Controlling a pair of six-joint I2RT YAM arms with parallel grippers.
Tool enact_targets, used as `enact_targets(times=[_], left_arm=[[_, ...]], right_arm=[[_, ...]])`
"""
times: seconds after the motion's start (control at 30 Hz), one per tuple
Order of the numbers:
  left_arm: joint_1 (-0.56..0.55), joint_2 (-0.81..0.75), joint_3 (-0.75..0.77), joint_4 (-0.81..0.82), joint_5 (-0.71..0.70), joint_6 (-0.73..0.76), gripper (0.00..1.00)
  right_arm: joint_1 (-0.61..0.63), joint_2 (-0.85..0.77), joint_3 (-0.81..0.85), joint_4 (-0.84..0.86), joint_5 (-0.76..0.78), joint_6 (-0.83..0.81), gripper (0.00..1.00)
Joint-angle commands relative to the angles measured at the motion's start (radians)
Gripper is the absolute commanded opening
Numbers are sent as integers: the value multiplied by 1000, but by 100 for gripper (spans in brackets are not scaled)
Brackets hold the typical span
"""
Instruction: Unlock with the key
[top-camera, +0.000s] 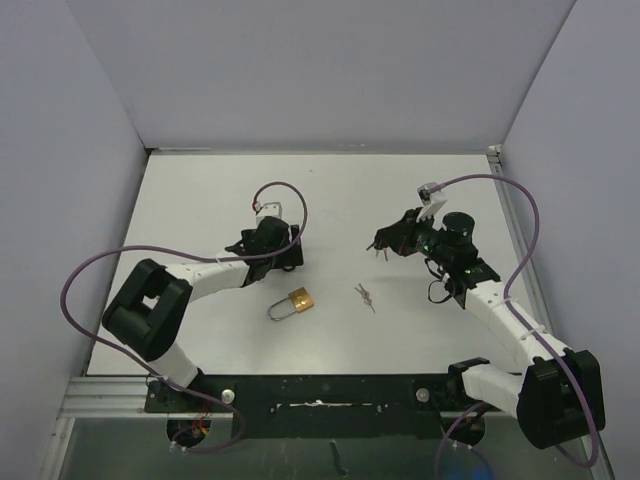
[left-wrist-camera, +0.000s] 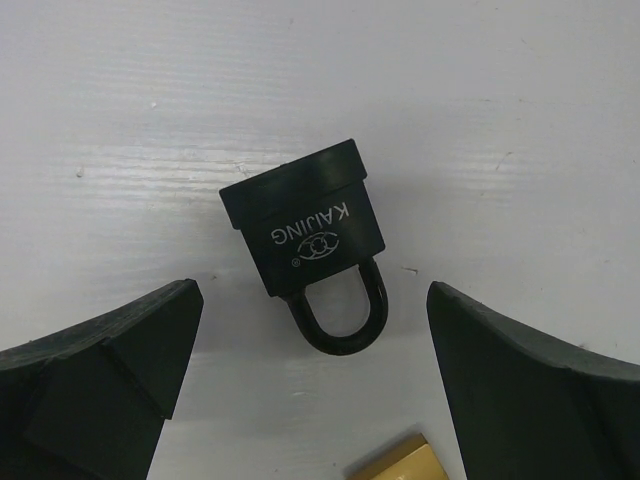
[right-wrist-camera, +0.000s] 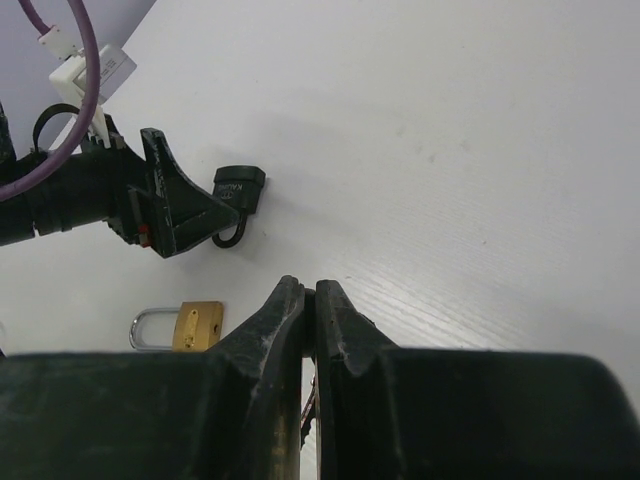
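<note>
A black padlock (left-wrist-camera: 305, 222) lies flat on the white table with its shackle (left-wrist-camera: 340, 315) toward my left gripper (left-wrist-camera: 312, 298). That gripper is open wide, its fingers (left-wrist-camera: 110, 380) either side of the lock and touching nothing. The right wrist view shows the same black padlock (right-wrist-camera: 238, 190) just beyond the left gripper (right-wrist-camera: 180, 210). My right gripper (right-wrist-camera: 310, 295) is shut on a key (right-wrist-camera: 308, 405), whose toothed blade shows between the fingers. In the top view the right gripper (top-camera: 384, 243) hovers right of centre, apart from the lock.
A brass padlock (top-camera: 299, 300) with a silver shackle lies near the table's front, just below the left gripper. A loose pair of keys (top-camera: 365, 297) lies to its right. Purple cables loop over both arms. Grey walls enclose the table.
</note>
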Motion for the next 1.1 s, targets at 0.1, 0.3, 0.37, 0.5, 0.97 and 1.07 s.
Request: enact_targets(times=[0.1,0.3,0.37,0.5,0.97,1.07], left_arm=[[26,61,85,17,20,-46,98],[26,125,137,17,42,-27,98],[26,145,155,17,51,-15,98],[26,173,182,26,68,14,98],[9,209,204,18,106,143,94],[2,207,194,8,95,157,91]], right_arm=[[-12,-38,-1,29,7,10,0],[-13,-37,-1,29,7,12,0],[-15,-35,-2,29,6,12,0],[-16,-33,-5,32,4,12,0],[-19,-26,-7,42,-6,20,0],[-19,-18,-4,48,-13,23,0]])
